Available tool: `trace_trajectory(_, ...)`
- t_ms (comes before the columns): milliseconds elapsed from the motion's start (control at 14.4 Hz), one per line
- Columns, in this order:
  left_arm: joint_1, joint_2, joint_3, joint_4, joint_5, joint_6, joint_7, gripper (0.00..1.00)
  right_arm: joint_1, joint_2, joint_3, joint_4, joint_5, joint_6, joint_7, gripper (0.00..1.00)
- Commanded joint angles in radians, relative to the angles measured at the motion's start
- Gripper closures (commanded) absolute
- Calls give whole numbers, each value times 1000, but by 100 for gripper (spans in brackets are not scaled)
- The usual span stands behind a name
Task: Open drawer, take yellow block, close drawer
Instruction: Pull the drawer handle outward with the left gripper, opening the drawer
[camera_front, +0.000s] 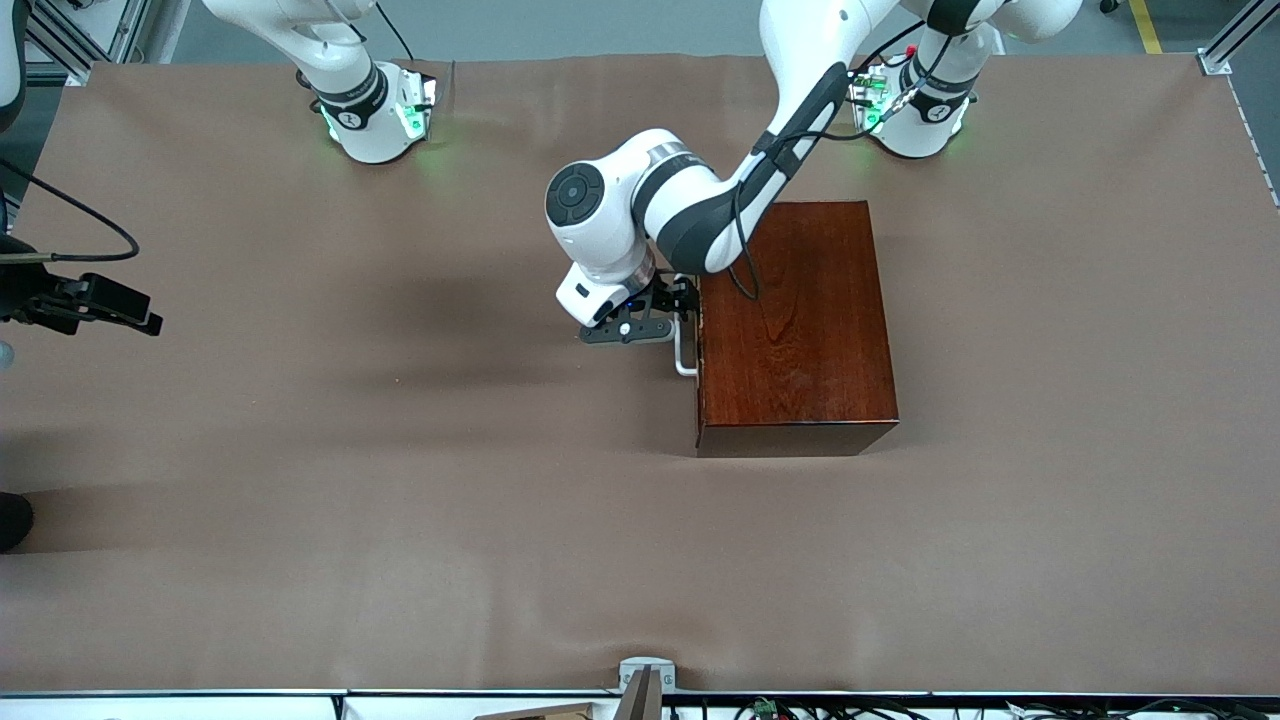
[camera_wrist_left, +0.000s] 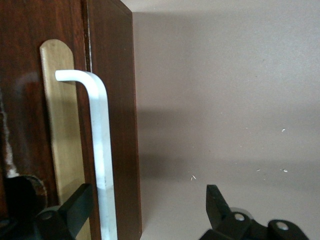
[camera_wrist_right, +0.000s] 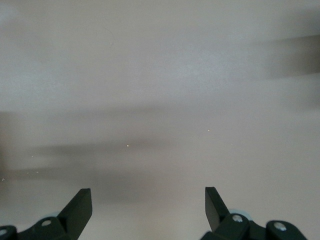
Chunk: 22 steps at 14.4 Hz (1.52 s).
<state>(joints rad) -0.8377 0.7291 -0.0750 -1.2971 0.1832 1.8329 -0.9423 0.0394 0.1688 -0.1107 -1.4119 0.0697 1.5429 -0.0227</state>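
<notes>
The dark reddish-brown wooden box (camera_front: 795, 325) stands in the middle of the table. Its drawer (camera_wrist_left: 60, 130) is shut, and the dark front faces the right arm's end of the table. The white bar handle (camera_front: 685, 358) sticks out from it. My left gripper (camera_front: 686, 305) is open at the drawer front. In the left wrist view the handle (camera_wrist_left: 101, 150) lies between the fingers of my left gripper (camera_wrist_left: 147, 207), close to one fingertip (camera_wrist_left: 77, 202) and not gripped. My right gripper (camera_wrist_right: 148, 205) is open and empty over bare table. The yellow block is hidden.
The brown table cover (camera_front: 400, 450) spreads around the box. A black device with a cable (camera_front: 90, 300) reaches in at the table's edge toward the right arm's end. A small bracket (camera_front: 645, 675) sits at the table edge nearest the front camera.
</notes>
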Motion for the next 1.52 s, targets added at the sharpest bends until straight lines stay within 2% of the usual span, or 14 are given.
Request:
trace_trajectory(0,-11,21,7,27,22,40,3,0,-7,0,9,2,-5,-1,14,0)
trace_trajectory(762,-12,38,1,29,13,201,-44,0,-9,1,9,2,-5,-1,14,0)
trace_trajectory(1455,-14,44,-11,30,9,236,-64,0,-6,1,9,2,-5,-1,14,0)
